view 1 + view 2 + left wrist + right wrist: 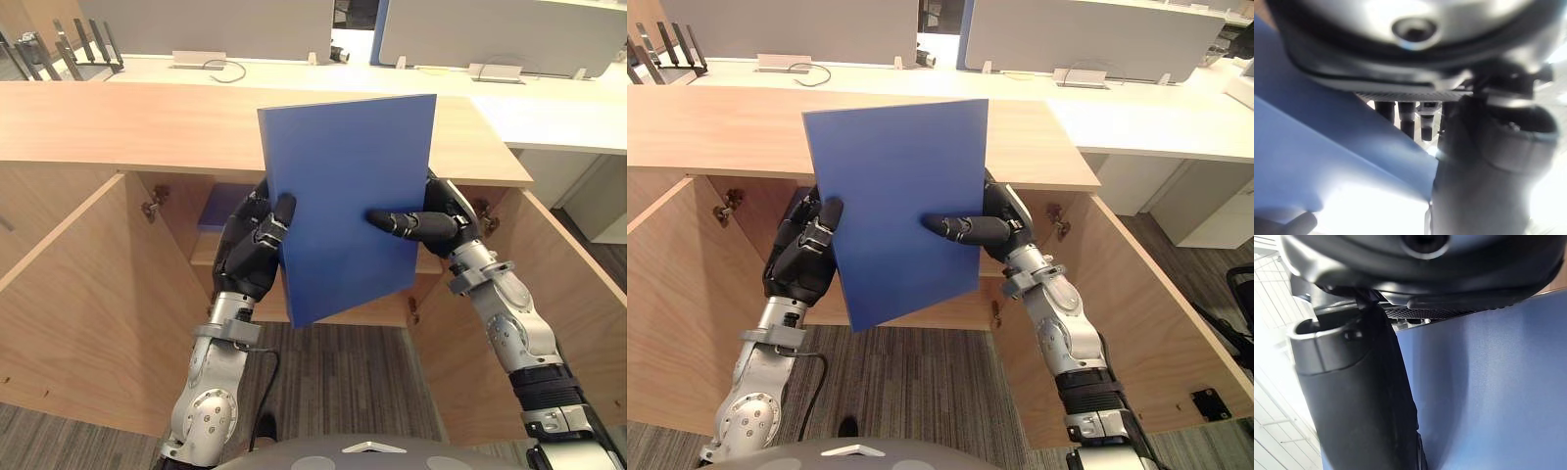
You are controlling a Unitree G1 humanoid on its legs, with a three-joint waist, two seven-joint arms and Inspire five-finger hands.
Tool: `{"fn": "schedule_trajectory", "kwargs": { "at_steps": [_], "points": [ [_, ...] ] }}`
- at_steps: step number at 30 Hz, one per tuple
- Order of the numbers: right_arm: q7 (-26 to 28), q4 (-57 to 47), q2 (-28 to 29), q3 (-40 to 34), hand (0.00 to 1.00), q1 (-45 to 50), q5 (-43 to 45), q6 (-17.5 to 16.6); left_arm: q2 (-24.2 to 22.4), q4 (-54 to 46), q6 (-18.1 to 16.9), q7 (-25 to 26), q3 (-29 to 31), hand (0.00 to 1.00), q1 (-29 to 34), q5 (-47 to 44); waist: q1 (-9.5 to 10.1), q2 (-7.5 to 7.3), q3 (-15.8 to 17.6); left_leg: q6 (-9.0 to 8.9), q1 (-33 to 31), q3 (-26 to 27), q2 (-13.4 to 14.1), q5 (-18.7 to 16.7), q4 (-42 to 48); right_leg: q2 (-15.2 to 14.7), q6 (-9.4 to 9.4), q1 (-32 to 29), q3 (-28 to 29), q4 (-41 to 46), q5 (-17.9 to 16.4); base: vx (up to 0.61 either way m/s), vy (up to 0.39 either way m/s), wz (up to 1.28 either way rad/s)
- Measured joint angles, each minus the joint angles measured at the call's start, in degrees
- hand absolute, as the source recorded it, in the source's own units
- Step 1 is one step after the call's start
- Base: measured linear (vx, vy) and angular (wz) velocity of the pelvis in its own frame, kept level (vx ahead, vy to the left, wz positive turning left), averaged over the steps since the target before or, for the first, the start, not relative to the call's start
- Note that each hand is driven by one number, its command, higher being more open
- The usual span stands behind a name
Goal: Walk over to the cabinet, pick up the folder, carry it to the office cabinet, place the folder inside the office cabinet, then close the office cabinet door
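Blue folder (348, 206) — held upright before the open office cabinet (88, 284), pinched between thumb and fingers by left hand (251, 250) and right hand (436, 223) at opposite side edges.

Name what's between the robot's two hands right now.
The blue folder: the left hand pinches its left edge, the right hand its right edge, seen in both eye views.

No readable writing shows on the folder (348, 196) or the cabinet (118, 127).
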Motion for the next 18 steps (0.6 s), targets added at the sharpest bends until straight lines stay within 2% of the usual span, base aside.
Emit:
{"fn": "schedule_trajectory", "kwargs": {
  "at_steps": [1,2,9,13,18],
  "points": [
    [-0.01,0.65,-0.11,0.35,1.0,-0.53,0.0,0.0,0.04,0.0,0.0,0.0,-0.06,0.0,0.0,0.0,0.18,0.06,0.02,0.02,0.0,0.0,0.0,0.04,0.0,-0.01,0.0,-0.01,0.0,0.01,0.0,0.0,0.0,0.0],
    [-0.04,1.07,-0.65,0.97,0.0,-1.04,0.0,0.0,0.12,0.0,-0.05,0.0,-0.06,0.0,0.0,-0.01,0.35,0.18,0.06,0.05,-0.02,-0.04,-0.02,0.07,0.0,-0.02,0.0,-0.01,-0.02,0.03,0.0,0.0,0.0,0.0],
    [0.79,3.4,-3.72,4.57,0.0,-4.25,0.2,0.06,0.69,0.0,-1.43,0.0,-0.59,0.0,-0.03,-0.42,0.74,0.56,-0.03,0.14,-0.25,-0.6,-0.19,0.43,0.09,-0.05,0.04,0.0,-0.44,0.14,0.03,-0.02,-0.013,0.04],
    [2.3,3.39,-4.04,5.09,0.0,-4.75,5.47,0.26,2.23,0.0,-2.8,0.0,-1.17,0.0,-0.03,-2.95,1.32,0.77,-0.16,0.15,-0.31,-0.79,-0.18,0.58,0.09,-0.04,0.04,-0.01,-0.52,0.25,0.04,-0.01,-0.004,0.01],
    [1.28,3.41,-3.75,5.9,0.0,-5.19,10.02,0.35,3.73,0.0,-4.8,-0.97,-2.41,0.0,-0.05,-4.42,2.4,1.19,-0.28,0.15,-0.33,-1.05,-0.18,0.89,0.09,-0.02,0.05,-0.05,-0.59,0.3,0.04,-0.02,-0.008,0.02]
  ]
}}
